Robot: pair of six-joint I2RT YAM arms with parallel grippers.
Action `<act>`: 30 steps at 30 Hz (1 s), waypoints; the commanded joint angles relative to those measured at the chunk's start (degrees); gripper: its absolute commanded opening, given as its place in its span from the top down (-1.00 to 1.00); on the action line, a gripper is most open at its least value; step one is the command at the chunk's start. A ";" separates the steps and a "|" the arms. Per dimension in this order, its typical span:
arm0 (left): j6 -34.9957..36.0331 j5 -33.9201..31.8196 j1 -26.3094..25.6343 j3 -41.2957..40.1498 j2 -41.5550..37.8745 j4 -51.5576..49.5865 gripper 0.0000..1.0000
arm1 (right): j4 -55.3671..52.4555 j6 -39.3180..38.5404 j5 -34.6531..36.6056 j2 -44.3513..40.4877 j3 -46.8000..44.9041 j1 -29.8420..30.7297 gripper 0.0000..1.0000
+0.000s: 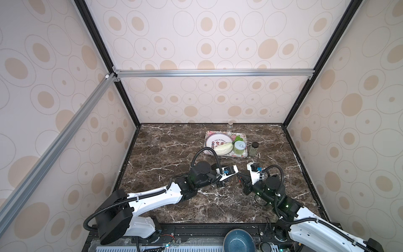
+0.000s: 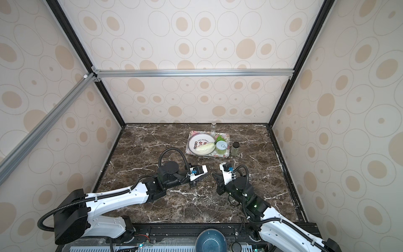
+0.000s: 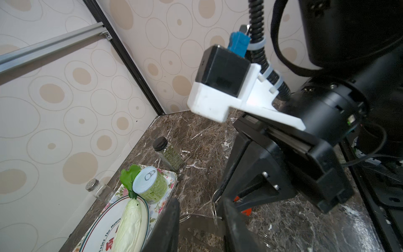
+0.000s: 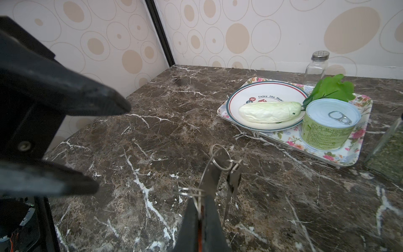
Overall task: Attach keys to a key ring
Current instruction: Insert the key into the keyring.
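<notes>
Keys of silver metal (image 4: 211, 174) on a thin wire key ring (image 4: 220, 157) pointed lengthwise from the right gripper (image 4: 199, 204) clamping them toward a floral tray (image 4: 358, 133); left gripper (image 4: 112, 148) gaped nearby.

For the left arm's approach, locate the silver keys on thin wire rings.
Right wrist view: the silver keys on thin wire rings sit pinched in the shut right claw, over the marble tabletop, near the flowered tray.

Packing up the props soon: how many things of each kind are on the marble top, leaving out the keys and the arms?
Jars: 2 (herb jar, glass shaker)
Can: 1
Plate: 1
Tray: 1
Vegetables: 2 (cabbage, leaf)
Total: 7
</notes>
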 commanded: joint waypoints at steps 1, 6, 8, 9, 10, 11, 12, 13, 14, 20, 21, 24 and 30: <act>0.05 0.22 -0.17 3.66 1.40 -4.38 0.37 | 1.46 -0.94 0.83 -0.14 1.48 0.63 1.00; 0.66 -1.36 -0.16 4.86 2.57 -6.31 0.37 | 1.35 -1.22 0.98 -0.14 1.47 0.83 1.00; 0.90 -1.87 -0.21 5.42 3.08 -7.09 0.37 | 1.37 -1.33 0.89 -0.21 1.45 0.88 1.00; 1.01 -2.21 -0.23 5.72 3.40 -7.40 0.37 | 1.42 -1.30 0.89 -0.14 1.50 0.98 1.00; 1.11 -2.39 -0.19 5.83 3.72 -7.67 0.37 | 1.37 -1.41 0.84 -0.14 1.47 0.99 1.00; 1.11 -2.69 -0.23 6.01 3.93 -7.84 0.37 | 1.41 -1.56 0.97 -0.14 1.53 1.03 1.00; 1.19 -2.91 -0.20 6.26 4.31 -8.04 0.38 | 1.42 -1.61 0.97 -0.14 1.55 1.16 1.00; 1.26 -2.90 -0.21 6.44 4.47 -8.20 0.38 | 1.46 -1.44 0.97 -0.09 1.57 1.14 1.00; 1.28 -2.91 -0.23 6.64 4.78 -8.32 0.39 | 1.46 -1.56 0.97 -0.05 1.59 1.25 1.00; 1.46 -3.37 -0.20 6.78 5.19 -8.16 0.64 | 1.46 -1.92 1.06 -0.01 1.61 1.63 1.00; 1.55 -3.50 -0.16 6.71 5.15 -8.07 0.68 | 1.53 -1.92 1.15 -0.04 1.53 1.69 1.00; 1.57 -3.75 -0.23 6.57 4.93 -7.98 0.73 | 1.51 -2.01 1.24 0.03 1.60 1.70 1.00; 1.63 -3.76 -0.17 6.45 4.88 -7.90 0.58 | 1.48 -2.19 1.41 -0.05 1.58 2.01 1.00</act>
